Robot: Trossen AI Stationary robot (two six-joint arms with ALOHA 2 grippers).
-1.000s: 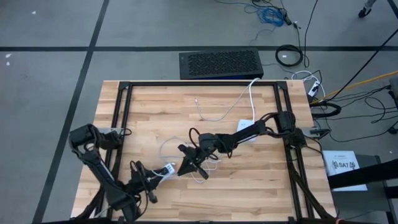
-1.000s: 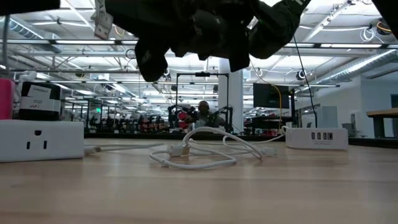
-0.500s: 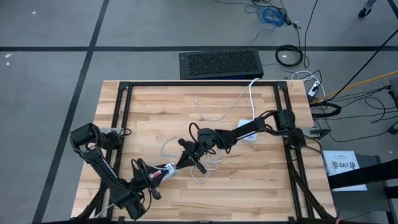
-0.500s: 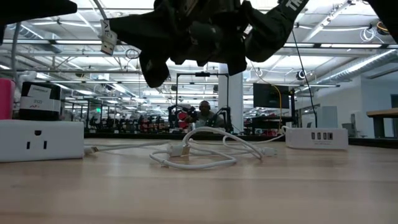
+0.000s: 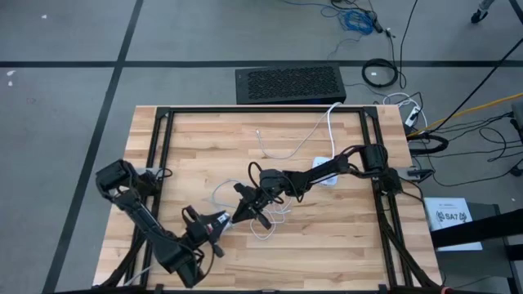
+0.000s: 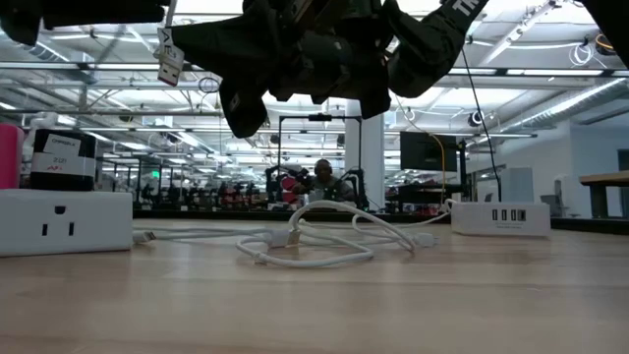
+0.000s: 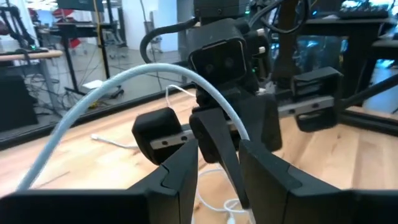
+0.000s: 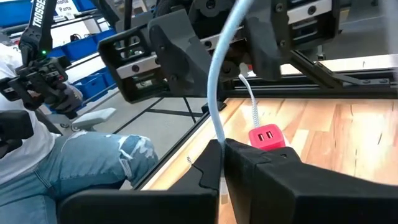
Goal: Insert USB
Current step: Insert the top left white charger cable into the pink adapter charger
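Near edge of the pale wooden slat table (image 5: pixel 343 237): the left gripper (image 5: pixel 219 222) is well above the front left part, fingers (image 7: pixel 180 171) parted, with the thin white USB cable (image 7: pixel 112 87) arching up from between them. No clamp on the cable is visible from the left wrist view; the jaws look slack around it.

Just beyond, nearly touching: the right gripper (image 5: pixel 243 214) faces the left one. Its fingers (image 8: pixel 211 165) are pressed together on the same white cable, which rises out of the pinch.

In the low view a small white USB plug (image 6: pixel 169 54) hangs in the air beneath the dark arms, clear of the tabletop.

Mid-table: loose loops of the cable lie under and just past both grippers, between a white wall-socket block (image 6: pixel 64 221) on one side and a white multi-port USB charger (image 6: pixel 501 218) on the other. A small red two-port charger (image 8: pixel 267 135) sits on the wood near the table frame.

Farther back: a black perforated box (image 5: pixel 288 83) on the floor beyond the far table edge. A seated person in jeans (image 8: pixel 93 165) is beside the table.
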